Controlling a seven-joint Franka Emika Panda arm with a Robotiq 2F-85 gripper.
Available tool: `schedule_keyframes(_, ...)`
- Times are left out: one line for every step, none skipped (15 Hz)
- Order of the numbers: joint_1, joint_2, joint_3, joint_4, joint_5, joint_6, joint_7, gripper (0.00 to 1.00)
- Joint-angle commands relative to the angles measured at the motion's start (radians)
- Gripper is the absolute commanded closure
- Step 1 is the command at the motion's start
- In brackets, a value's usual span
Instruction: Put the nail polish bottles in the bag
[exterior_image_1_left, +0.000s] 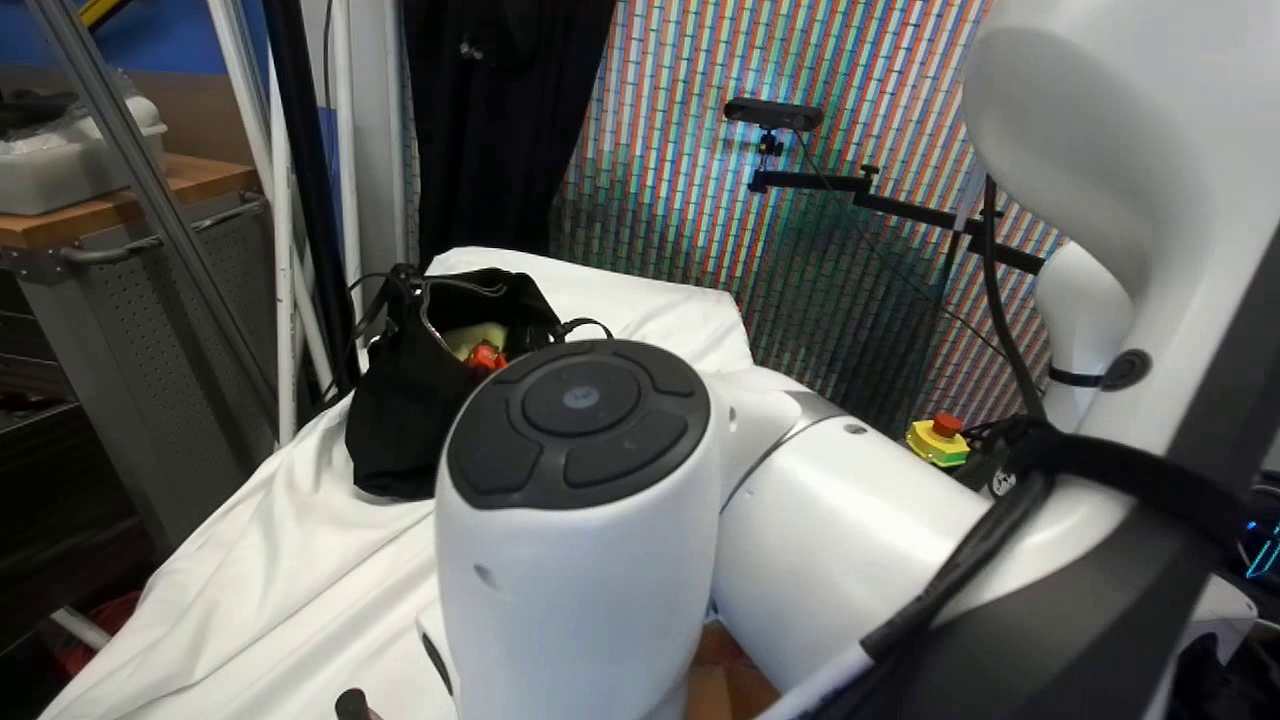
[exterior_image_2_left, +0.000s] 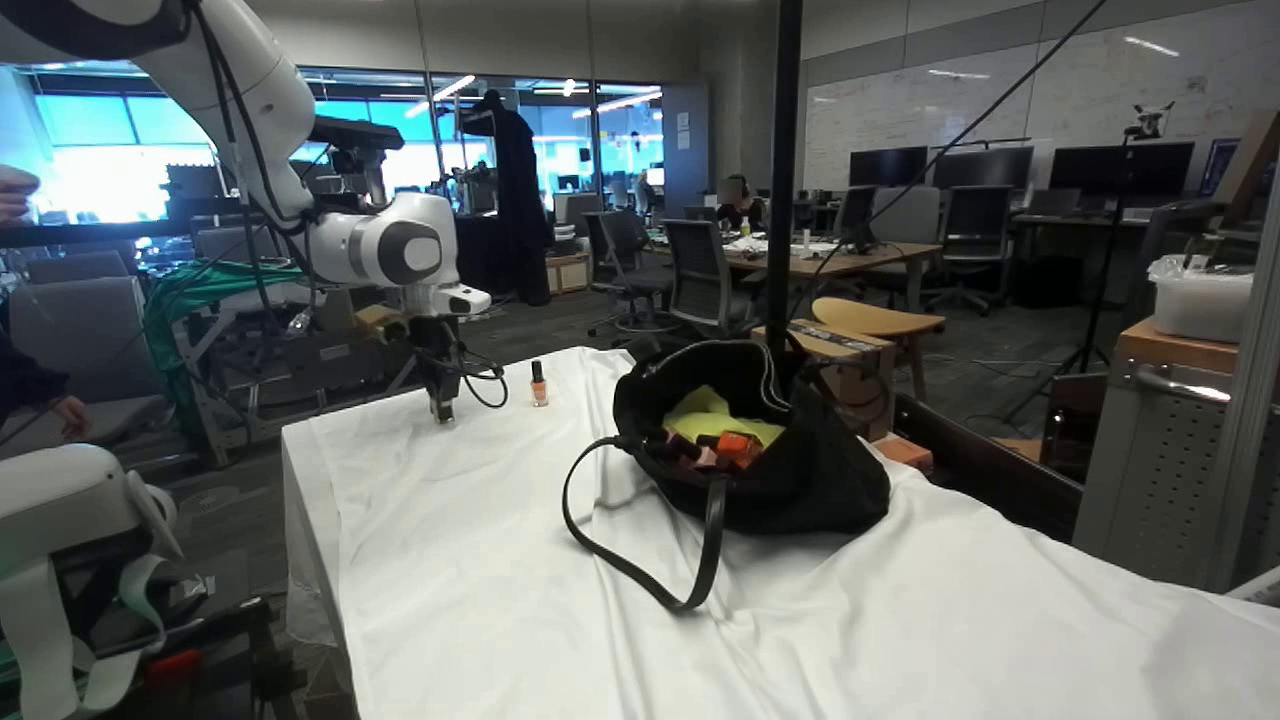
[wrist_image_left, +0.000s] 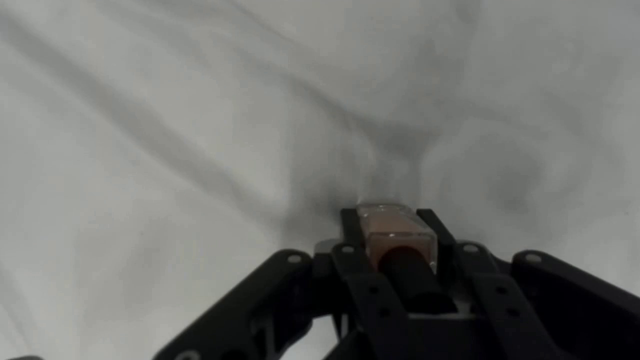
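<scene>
Wrist view, lower centre-right: nail polish bottle (wrist_image_left: 400, 239) is pinched across its body by the hand (wrist_image_left: 390, 224), prob for steadier lifting.

Uneven light; wrist view dim, soft.
Wide glass window (exterior_image_2_left: 110, 165) glares white in an exterior view; soft grey shadows cross the wrist view's creased white cloth (wrist_image_left: 175, 250).

The open black bag (exterior_image_2_left: 825, 480) contains bottles (exterior_image_2_left: 737, 447); an orange bottle (exterior_image_2_left: 539, 388) stands near the table (exterior_image_2_left: 460, 560) edge; a pinkish bottle (wrist_image_left: 399, 240) is clamped.
</scene>
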Motion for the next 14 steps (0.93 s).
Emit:
schedule_keyframes(-0.005,-0.051,-0.035,-0.027,-0.043,-0.013,0.043,0.79)
schedule_keyframes(-0.010,-0.055,-0.043,-0.029,-0.050,-0.015,0.045,0.79)
schedule_keyframes(-0.018,-0.063,-0.049,-0.030,-0.051,-0.018,0.043,0.79)
schedule_keyframes(-0.024,-0.069,-0.056,-0.032,-0.056,-0.018,0.043,0.79)
schedule_keyframes(-0.035,-0.084,-0.062,-0.038,-0.058,-0.022,0.038,0.79)
schedule_keyframes(-0.045,-0.099,-0.067,-0.043,-0.063,-0.026,0.033,0.79)
schedule_keyframes(-0.055,-0.113,-0.073,-0.049,-0.070,-0.027,0.033,0.79)
schedule_keyframes(-0.068,-0.133,-0.079,-0.059,-0.075,-0.027,0.031,0.79)
schedule_keyframes(-0.080,-0.151,-0.083,-0.067,-0.080,-0.027,0.029,0.79)
schedule_keyframes(-0.097,-0.174,-0.086,-0.076,-0.082,-0.029,0.023,0.79)
schedule_keyframes(-0.112,-0.193,-0.087,-0.084,-0.084,-0.031,0.019,0.79)
schedule_keyframes(-0.128,-0.215,-0.090,-0.095,-0.087,-0.026,0.017,0.79)
schedule_keyframes(-0.143,-0.239,-0.092,-0.104,-0.090,-0.027,0.015,0.79)
schedule_keyframes(-0.156,-0.258,-0.097,-0.113,-0.102,-0.019,0.023,0.79)
